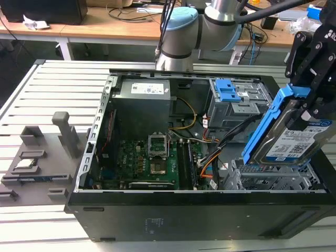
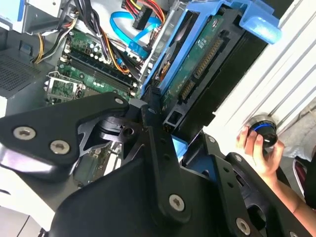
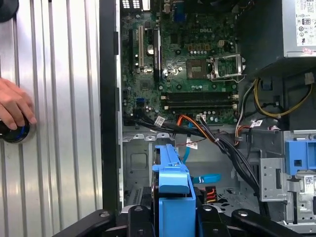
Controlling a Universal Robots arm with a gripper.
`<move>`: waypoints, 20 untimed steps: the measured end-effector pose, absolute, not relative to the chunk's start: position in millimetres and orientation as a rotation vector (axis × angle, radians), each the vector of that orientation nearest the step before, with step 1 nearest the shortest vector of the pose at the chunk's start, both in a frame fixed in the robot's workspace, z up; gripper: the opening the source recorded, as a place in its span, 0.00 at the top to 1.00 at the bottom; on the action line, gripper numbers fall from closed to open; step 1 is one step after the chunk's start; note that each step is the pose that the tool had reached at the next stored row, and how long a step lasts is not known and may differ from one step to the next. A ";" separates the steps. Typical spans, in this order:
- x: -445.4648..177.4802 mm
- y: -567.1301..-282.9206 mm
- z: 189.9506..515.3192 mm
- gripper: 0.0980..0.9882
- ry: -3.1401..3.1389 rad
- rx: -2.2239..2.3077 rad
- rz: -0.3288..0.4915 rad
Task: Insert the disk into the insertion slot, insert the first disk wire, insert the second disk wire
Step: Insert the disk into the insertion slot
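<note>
Between closed jaws, high over the open computer case (image 1: 199, 210): holds the disk (image 1: 294, 142) fast in the gripper (image 1: 308, 109), pinched by its blue frame, label facing out. Hangs tilted, one long edge up, not yet inside anything. Sits just above the insertion slot (image 1: 262, 181), the perforated grey cage at the case's front corner on the exterior view's right. Shows a bundle of cables (image 1: 210, 157) running just beside that cage, toward the circuit board (image 1: 152, 157). Leaves the taller cage with blue tabs (image 1: 236, 100) standing behind. Catches a person's hand (image 3: 15, 106) resting on a dark round knob (image 3: 17, 134) on the ribbed table (image 1: 31, 94) beside the case. Risks, by this reading: snagging the frame on the cage lip if lowered at this tilt; trapping loose cables under the disk; jamming halfway through poor alignment with the cage walls.
</note>
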State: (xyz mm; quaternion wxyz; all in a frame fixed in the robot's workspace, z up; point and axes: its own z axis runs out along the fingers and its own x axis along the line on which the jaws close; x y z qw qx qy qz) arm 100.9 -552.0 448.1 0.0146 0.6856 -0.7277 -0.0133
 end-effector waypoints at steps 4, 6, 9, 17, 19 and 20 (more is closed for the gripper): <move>97.9 -551.9 441.3 0.70 -2.265 2.134 -0.041; 97.8 -551.9 438.5 0.70 -2.265 2.134 -0.041; 97.5 -552.0 434.5 0.70 -2.265 2.134 -0.041; 97.0 -552.0 409.4 0.70 -2.265 2.134 -0.041; 97.0 -552.0 404.7 0.70 -2.265 2.134 -0.041; 97.0 -552.0 402.7 0.70 -2.265 2.134 -0.041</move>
